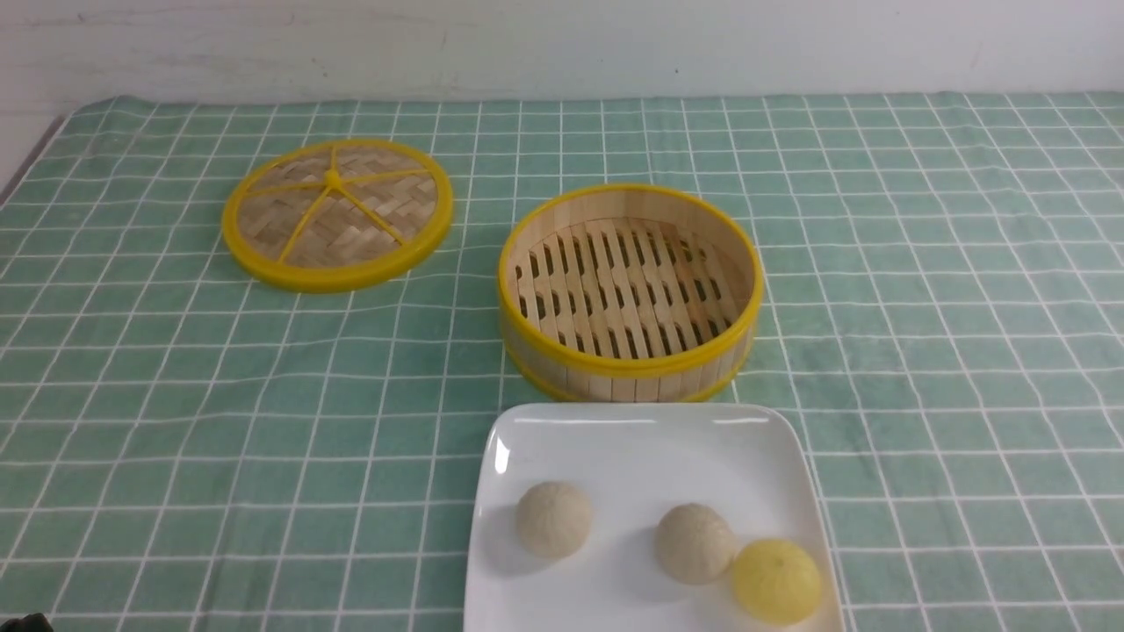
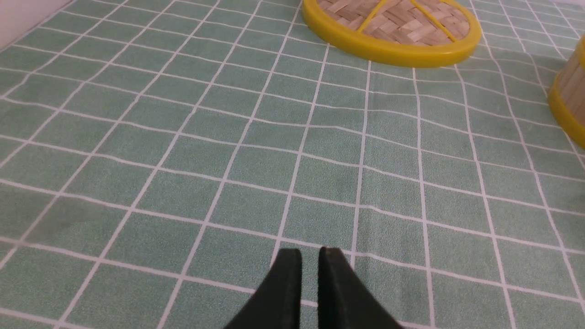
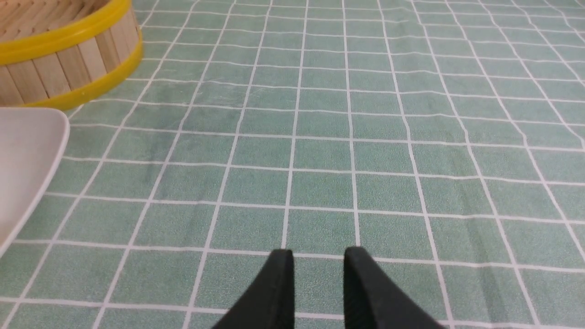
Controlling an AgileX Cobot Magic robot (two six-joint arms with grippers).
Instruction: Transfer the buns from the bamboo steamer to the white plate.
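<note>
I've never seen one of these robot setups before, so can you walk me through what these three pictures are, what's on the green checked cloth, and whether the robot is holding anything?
This is a two-armed robot, and each picture comes from one of its cameras. The front view looks forward from between the arms. It shows a round bamboo steamer basket with yellow rims, empty, and its flat woven yellow-rimmed lid lying apart to the left. Nearest the robot is a glossy white squarish plate carrying two pale cream buns and a bright yellow bun, which touches one of them. The other two pictures come from cameras on the wrists. Each shows a pair of black fingers over bare cloth: the left gripper nearly closed, the right gripper slightly apart. Neither holds anything.
</note>
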